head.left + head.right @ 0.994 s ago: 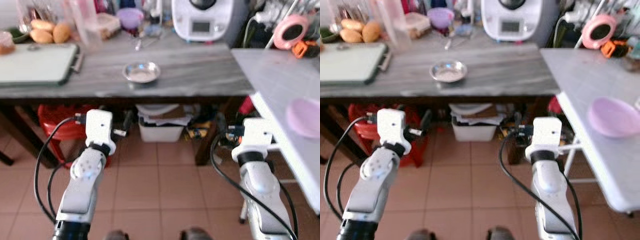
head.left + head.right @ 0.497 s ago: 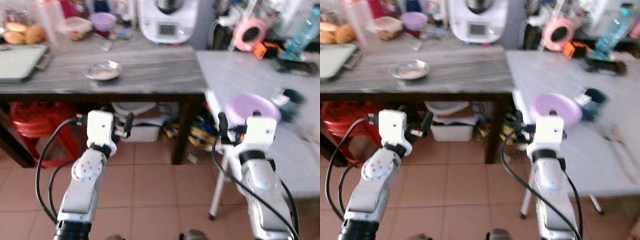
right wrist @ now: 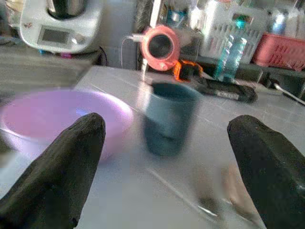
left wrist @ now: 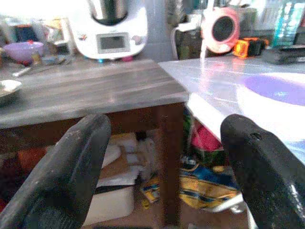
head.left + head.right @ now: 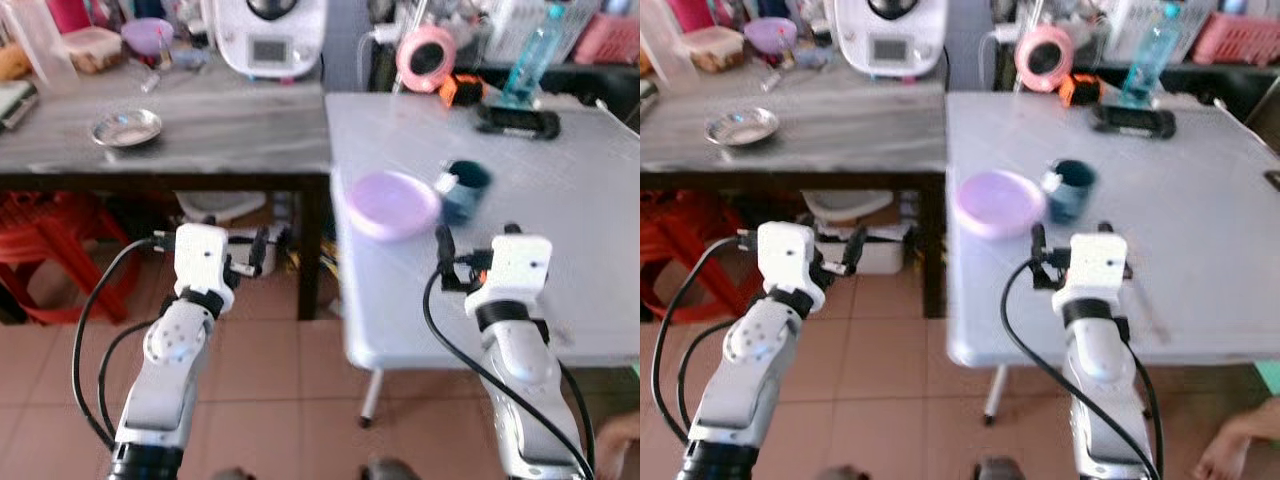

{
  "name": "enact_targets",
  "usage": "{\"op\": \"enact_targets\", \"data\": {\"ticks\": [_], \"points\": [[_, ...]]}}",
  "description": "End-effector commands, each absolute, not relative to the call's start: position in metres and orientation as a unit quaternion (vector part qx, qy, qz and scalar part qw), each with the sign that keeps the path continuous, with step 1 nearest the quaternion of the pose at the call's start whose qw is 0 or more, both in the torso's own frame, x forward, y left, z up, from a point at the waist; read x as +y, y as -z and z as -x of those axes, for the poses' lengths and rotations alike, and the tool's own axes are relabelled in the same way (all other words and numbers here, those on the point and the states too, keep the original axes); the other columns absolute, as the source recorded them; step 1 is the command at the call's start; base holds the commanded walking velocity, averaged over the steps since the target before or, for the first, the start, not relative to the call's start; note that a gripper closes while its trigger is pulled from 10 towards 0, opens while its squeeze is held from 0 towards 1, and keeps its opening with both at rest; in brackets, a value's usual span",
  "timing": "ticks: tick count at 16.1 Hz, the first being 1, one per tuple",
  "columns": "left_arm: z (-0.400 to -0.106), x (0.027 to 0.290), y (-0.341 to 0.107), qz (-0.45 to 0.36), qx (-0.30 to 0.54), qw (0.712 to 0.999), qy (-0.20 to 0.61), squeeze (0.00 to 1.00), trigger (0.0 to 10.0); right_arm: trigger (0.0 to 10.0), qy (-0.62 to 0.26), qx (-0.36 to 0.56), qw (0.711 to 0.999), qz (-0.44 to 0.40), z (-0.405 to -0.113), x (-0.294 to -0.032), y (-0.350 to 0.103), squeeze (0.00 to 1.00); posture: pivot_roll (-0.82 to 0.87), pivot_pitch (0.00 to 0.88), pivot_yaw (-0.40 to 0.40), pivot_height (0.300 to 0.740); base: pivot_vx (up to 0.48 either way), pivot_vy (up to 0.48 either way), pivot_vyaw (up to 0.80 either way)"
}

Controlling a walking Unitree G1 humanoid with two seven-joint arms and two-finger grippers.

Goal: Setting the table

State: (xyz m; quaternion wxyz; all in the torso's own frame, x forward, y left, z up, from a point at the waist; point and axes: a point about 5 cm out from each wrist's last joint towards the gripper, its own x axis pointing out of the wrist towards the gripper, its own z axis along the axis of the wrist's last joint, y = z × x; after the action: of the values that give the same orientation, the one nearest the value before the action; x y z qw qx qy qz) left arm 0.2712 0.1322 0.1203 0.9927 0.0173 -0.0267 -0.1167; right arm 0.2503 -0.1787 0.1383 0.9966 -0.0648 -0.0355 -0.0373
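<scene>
Where the white surface [image 5: 1200, 190] begins, a lilac bowl [image 5: 998, 203] sits near its left edge, and a dark teal cup [image 5: 1070, 190] stands just right of it, close beside or touching; the blur hides which. Farther back on that surface lie a black case [image 5: 1130, 120], a clear blue bottle [image 5: 1142, 65], an orange tool [image 5: 1078, 88] and a pink round fan [image 5: 1042, 58].

Held over the near part of the white surface, the right pincer [image 3: 162, 176] is released, its fingers [image 3: 57, 176] spread wide, facing bowl and cup and grasping nothing. Out over the tiled floor [image 5: 890, 370], the left pincer [image 4: 162, 176] is also released and empty, pointing at the corner where the two surfaces meet.

To the left runs a grey wooden surface [image 5: 840, 140] carrying a small steel dish [image 5: 740, 126], a white kitchen machine [image 5: 888, 35] and a purple bowl [image 5: 770, 33] at the far side. Beneath it stand a red stool [image 5: 680, 250] and a white box [image 5: 855, 240]. At the near right, a person's hand [image 5: 1240, 450] shows low down.
</scene>
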Motion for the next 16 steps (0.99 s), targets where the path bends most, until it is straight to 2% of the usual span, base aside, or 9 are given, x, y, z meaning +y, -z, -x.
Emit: {"op": "enact_targets", "data": {"ticks": [1, 5, 11, 13, 16], "points": [[-0.2716, 0.1276, -0.125, -0.01, -0.035, 0.991, 0.13, 0.0, 10.0, 10.0, 0.042, -0.036, 0.996, 0.068, -0.2495, -0.1806, -0.1392, 0.0, -0.08, 0.0, 0.009, 0.74, 0.0, 0.0, 0.0], [-0.2701, 0.1268, -0.1257, -0.009, -0.038, 0.99, 0.137, 0.0, 10.0, 10.0, 0.031, -0.035, 0.996, 0.078, -0.2484, -0.1783, -0.1383, 0.0, -0.08, 0.0, 0.005, 0.74, 0.0, 0.0, 0.0], [-0.2693, 0.1249, -0.126, -0.004, -0.039, 0.989, 0.144, 0.0, 10.0, 10.0, 0.026, -0.036, 0.996, 0.081, -0.2505, -0.1769, -0.1384, 0.0, -0.07, 0.0, 0.005, 0.74, 0.286, 0.0, 0.52], [-0.2692, 0.1244, -0.1261, -0.004, -0.039, 0.989, 0.145, 0.0, 10.0, 10.0, 0.025, -0.035, 0.996, 0.081, -0.2506, -0.1766, -0.138, 0.0, -0.07, 0.0, 0.004, 0.74, 0.276, 0.0, 0.0], [-0.2694, 0.1232, -0.1267, 0.006, -0.041, 0.988, 0.146, 0.0, 10.0, 10.0, 0.023, -0.037, 0.996, 0.08, -0.2521, -0.1753, -0.138, 0.0, -0.07, 0.0, 0.003, 0.74, 0.0, 0.0, 0.0]]}}
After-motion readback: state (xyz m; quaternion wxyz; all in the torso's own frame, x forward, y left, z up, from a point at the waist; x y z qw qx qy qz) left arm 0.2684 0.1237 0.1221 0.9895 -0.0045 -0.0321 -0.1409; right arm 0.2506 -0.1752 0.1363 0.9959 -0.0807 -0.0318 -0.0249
